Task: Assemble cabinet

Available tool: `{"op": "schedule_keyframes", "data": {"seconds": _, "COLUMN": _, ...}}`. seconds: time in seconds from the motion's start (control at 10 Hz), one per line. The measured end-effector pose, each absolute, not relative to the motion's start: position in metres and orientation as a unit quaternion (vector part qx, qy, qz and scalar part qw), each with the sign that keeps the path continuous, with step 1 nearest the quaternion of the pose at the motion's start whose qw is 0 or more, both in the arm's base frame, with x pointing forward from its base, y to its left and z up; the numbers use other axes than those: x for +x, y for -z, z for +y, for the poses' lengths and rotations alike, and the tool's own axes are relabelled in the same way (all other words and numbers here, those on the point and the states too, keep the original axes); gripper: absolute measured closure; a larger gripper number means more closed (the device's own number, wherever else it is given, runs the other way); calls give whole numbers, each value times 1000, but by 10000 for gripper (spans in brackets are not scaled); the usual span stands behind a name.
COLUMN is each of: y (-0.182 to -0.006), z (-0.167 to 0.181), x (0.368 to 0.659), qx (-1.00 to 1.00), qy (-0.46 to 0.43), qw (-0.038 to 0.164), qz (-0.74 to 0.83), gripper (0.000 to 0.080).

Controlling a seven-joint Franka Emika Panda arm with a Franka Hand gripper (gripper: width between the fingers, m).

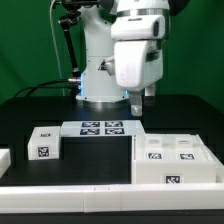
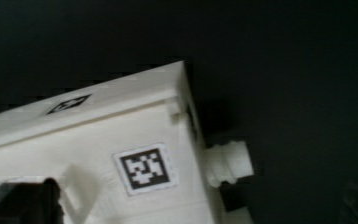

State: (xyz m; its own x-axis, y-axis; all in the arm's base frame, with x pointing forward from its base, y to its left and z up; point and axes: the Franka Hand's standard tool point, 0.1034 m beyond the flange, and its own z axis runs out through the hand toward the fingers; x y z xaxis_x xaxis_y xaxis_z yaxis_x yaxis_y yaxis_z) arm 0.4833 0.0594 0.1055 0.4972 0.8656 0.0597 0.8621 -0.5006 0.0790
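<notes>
The large white plastic cabinet box [image 1: 175, 160] is sitting on the exterior view's right, towards the near side of the black table [image 1: 25, 120]. Its top face is showing square black-and-white tags, and one more tag is facing out from its near wall. In the wrist view, one corner of that cabinet box [image 2: 87, 150] is filling much of the frame at a slant. It is showing a tag on its broad face, a second tag on the adjoining face, and a short rounded white stub [image 2: 229, 160] sticking out from its edge.

Over on the exterior view's left, well apart from the box, a small white plastic block [image 1: 45, 143] is resting flat, with tags on its top and near side. Between the two and a little farther back, the thin flat white marker board [image 1: 100, 127] is lying with its tags facing up. The long white border rail [image 1: 70, 190] is running along the near edge of the table.

The white robot arm [image 1: 105, 50] is standing at the far side, and its gripper [image 1: 142, 101] is hanging above the cabinet box's far corner, clear of it. The fingers are looking small and dark from here, with the jaws parted wide, and no part is showing in their grasp
</notes>
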Motion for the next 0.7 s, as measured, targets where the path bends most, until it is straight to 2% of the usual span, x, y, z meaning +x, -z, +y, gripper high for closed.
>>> {"op": "schedule_keyframes", "data": {"seconds": 0.2, "y": -101, "z": 84, "x": 463, "qx": 889, "qy": -51, "qw": 19, "qz": 454, "gripper": 3}}
{"op": "schedule_keyframes", "data": {"seconds": 0.5, "y": -88, "z": 101, "x": 458, "qx": 896, "qy": -60, "qw": 11, "qz": 440, "gripper": 3}}
{"op": "schedule_keyframes", "data": {"seconds": 0.7, "y": -86, "z": 101, "x": 458, "qx": 895, "qy": -60, "qw": 10, "qz": 442, "gripper": 3}}
